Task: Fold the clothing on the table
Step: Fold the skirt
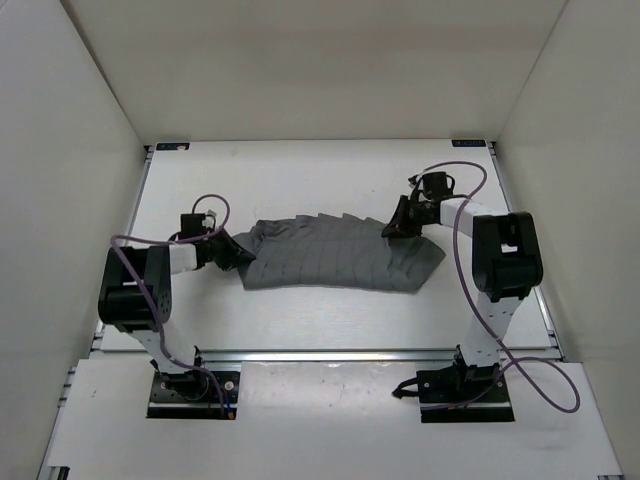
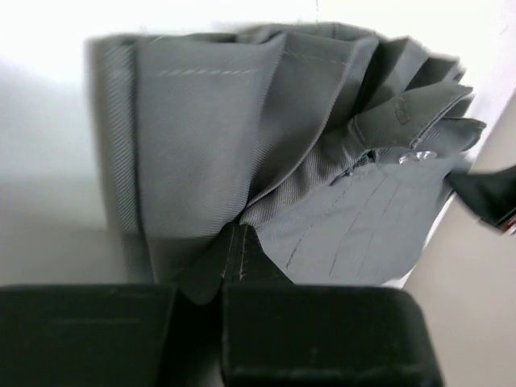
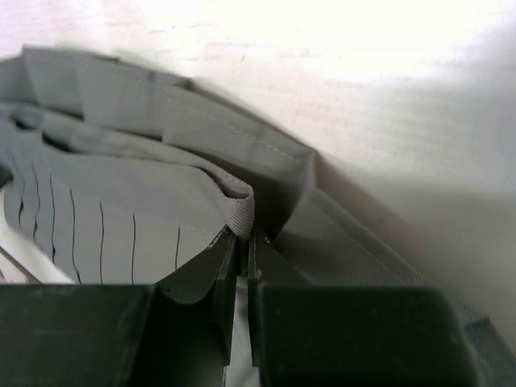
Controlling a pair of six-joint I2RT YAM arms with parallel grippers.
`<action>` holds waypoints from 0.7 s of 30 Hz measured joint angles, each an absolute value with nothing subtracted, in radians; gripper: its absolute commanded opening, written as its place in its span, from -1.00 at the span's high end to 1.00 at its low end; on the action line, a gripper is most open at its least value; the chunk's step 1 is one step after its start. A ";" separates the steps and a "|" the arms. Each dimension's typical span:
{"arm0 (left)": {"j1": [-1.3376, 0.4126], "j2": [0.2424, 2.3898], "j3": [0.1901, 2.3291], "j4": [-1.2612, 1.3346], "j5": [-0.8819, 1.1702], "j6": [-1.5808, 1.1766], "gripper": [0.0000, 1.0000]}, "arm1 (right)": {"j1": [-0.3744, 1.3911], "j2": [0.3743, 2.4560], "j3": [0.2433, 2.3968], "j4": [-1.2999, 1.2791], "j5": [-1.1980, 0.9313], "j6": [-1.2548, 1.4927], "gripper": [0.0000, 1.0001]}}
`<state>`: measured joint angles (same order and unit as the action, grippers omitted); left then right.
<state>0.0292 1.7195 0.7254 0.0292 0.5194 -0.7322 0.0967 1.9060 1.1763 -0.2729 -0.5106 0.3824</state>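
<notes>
Clothing (image 1: 335, 258) edges hidden between pinched fingers (image 3: 347, 330)

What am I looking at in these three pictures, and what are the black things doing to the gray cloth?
These are two robot arms bolted at the near edge of a white table. The big picture looks down from above and behind them: the left arm is on the left, the right arm on the right. The other two pictures come from small cameras on each wrist, so the black blocks along their bottom edge are that arm's own jaws. On the table lies one pleated dark-gray garment, spread between the arms. The left jaws are shut on its left end, the right jaws on its far edge near the right end. Each pinches a thin edge of cloth.
</notes>
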 measured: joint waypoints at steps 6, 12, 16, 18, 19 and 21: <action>-0.026 1.655 0.719 -0.033 0.466 -0.717 0.21 | 0.130 1.948 1.298 -0.395 -0.411 0.346 1.00; -0.035 1.573 0.744 -0.042 0.452 -0.752 -0.03 | 0.145 1.968 1.488 -0.519 -0.327 0.290 0.27; -0.028 1.450 0.781 -0.086 0.452 -0.751 -0.06 | 0.156 1.856 1.458 -0.534 -0.241 0.281 -0.07; -0.028 1.406 0.802 -0.106 0.451 -0.735 -0.08 | 0.153 1.753 1.384 -0.535 -0.214 0.290 -0.12; -0.031 1.383 0.802 -0.114 0.447 -0.724 -0.06 | 0.151 1.683 1.328 -0.536 -0.205 0.299 -0.12; -0.047 1.338 0.778 -0.126 0.433 -0.711 -0.09 | 0.128 1.564 1.220 -0.529 -0.199 0.326 -0.14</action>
<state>-0.0471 1.3380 0.7780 -0.1265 0.4328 -0.7113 0.1284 1.5639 1.2201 -0.5289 -0.1989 0.3260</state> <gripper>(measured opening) 0.537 0.561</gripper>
